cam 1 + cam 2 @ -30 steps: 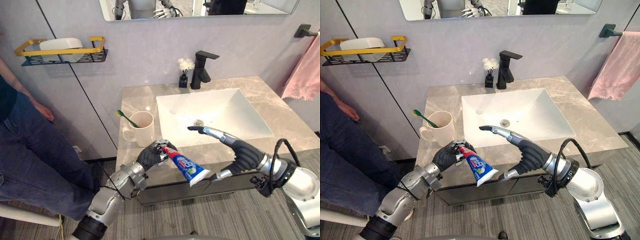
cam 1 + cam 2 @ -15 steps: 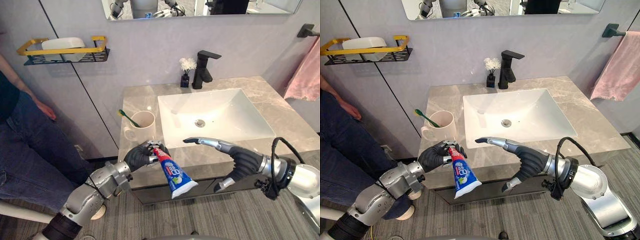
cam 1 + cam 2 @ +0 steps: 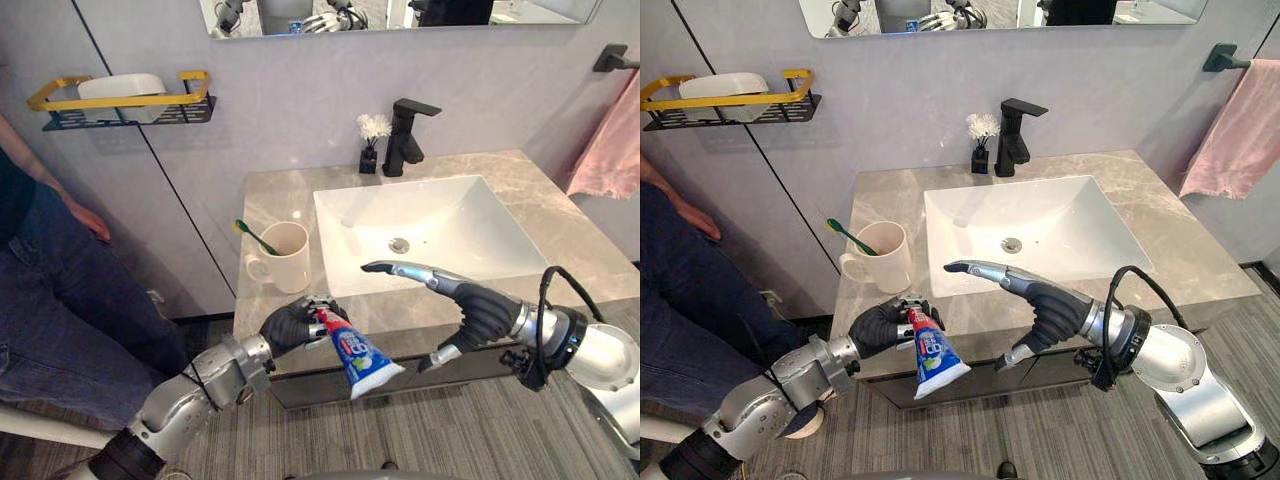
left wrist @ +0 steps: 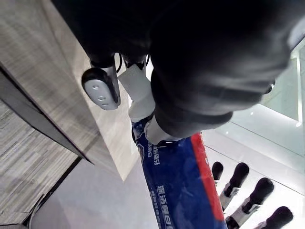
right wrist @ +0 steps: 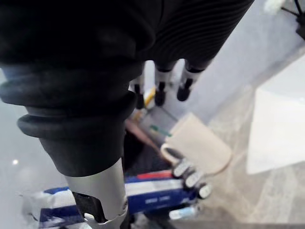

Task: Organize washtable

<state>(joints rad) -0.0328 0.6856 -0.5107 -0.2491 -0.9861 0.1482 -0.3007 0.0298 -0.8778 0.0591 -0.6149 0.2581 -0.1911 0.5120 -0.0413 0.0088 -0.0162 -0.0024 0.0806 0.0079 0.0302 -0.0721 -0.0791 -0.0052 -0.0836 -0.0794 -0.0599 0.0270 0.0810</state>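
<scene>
Our left robot hand (image 3: 288, 325) grips the toothpaste tube (image 3: 358, 352) by its cap at the table (image 3: 565, 240) front edge, tail slanting down toward our outstretched right robot hand (image 3: 472, 306); the mug (image 3: 286, 258) stands nearer the left

Head eyes share the washtable (image 3: 560, 215) from above; wrist cameras close.

Left hand (image 3: 288, 322) sits at the front edge of the counter (image 3: 262, 200), fingers curled around a toothpaste tube (image 3: 357, 352), forearm rising from below. Right hand (image 3: 476, 306) is over the same edge, fingers straight, thumb hanging down.
</scene>
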